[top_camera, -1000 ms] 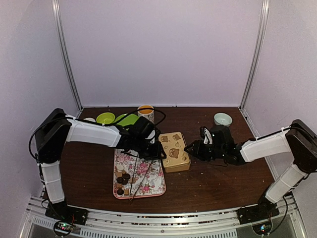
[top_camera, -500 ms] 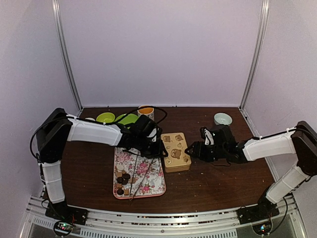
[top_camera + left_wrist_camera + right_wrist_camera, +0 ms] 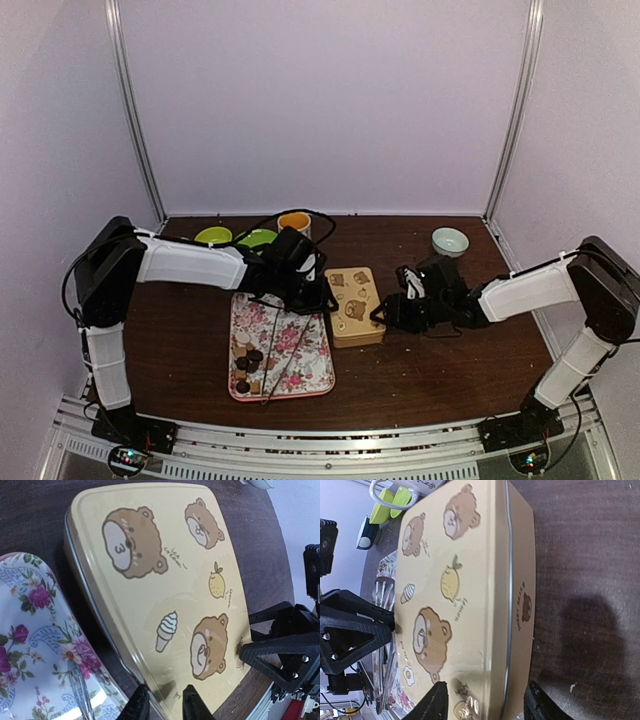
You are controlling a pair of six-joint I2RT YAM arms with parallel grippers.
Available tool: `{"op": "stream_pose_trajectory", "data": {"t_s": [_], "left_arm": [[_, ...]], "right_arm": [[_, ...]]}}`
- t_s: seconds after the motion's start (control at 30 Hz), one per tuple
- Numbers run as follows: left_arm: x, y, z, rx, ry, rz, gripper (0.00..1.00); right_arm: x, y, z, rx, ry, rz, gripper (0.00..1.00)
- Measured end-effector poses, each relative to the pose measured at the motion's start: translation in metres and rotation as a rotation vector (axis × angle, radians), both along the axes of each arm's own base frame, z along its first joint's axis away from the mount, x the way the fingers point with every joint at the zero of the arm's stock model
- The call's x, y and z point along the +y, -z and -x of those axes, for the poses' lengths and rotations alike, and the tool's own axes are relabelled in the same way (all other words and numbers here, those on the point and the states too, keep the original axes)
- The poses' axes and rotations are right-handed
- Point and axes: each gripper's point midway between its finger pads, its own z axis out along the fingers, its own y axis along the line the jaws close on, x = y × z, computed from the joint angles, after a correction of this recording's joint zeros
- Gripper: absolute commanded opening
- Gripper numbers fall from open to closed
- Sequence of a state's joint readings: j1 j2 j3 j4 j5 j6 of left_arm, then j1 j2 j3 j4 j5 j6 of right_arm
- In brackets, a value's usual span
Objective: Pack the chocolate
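Observation:
Several small dark and pale chocolate pieces [image 3: 247,366] lie at the near left end of a floral tray [image 3: 300,335], beside thin metal tongs [image 3: 281,362]. A closed yellow tin [image 3: 353,303] with bear pictures [image 3: 150,580] [image 3: 465,580] stands right of the tray. My left gripper [image 3: 322,300] [image 3: 162,707] pinches the tin lid's left rim, one finger on top and one against the side. My right gripper [image 3: 381,316] [image 3: 485,705] is open and straddles the tin's right edge, one finger over the lid and the other over the table. No chocolate shows in either wrist view.
Two green bowls [image 3: 213,237] [image 3: 258,239] and an orange-rimmed mug [image 3: 294,222] stand at the back left. A pale green bowl [image 3: 450,240] sits at the back right. White walls and metal posts close in the brown table [image 3: 450,370].
My right gripper has lowered and opened wider until it straddles the tin's right edge. The left gripper stays at the tin's left rim, and the tin has shifted slightly.

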State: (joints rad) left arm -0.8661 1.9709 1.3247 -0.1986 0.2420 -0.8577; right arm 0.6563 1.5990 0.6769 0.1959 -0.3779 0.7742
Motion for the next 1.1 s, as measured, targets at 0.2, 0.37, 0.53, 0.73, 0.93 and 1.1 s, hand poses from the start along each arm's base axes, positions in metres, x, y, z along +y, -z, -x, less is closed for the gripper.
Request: {"op": "stream_pose_trajectory", "data": {"t_s": [0.2,0.37,0.53,0.73,0.93,1.1], "left_arm": [[0.003,-0.003,-0.008,-0.008,-0.011,-0.001,0.27],[0.006,0.001,-0.017,-0.007,-0.022,-0.009,0.27],[0.009,0.007,-0.025,0.003,-0.032,-0.022,0.27],[0.01,0.008,-0.036,0.009,-0.038,-0.015,0.27],[0.008,0.009,-0.048,0.014,-0.043,-0.003,0.27],[0.007,0.009,-0.057,0.017,-0.046,0.004,0.26]], "right_arm": [[0.007,-0.024,-0.028,-0.061,-0.003,-0.013,0.54],[0.01,-0.027,-0.048,-0.073,-0.003,0.001,0.53],[0.008,-0.017,-0.063,-0.052,-0.002,0.027,0.49],[0.01,-0.006,-0.081,-0.03,-0.006,0.037,0.48],[0.017,-0.007,-0.094,-0.029,-0.014,0.021,0.45],[0.015,-0.007,-0.104,-0.027,-0.012,0.009,0.47]]}}
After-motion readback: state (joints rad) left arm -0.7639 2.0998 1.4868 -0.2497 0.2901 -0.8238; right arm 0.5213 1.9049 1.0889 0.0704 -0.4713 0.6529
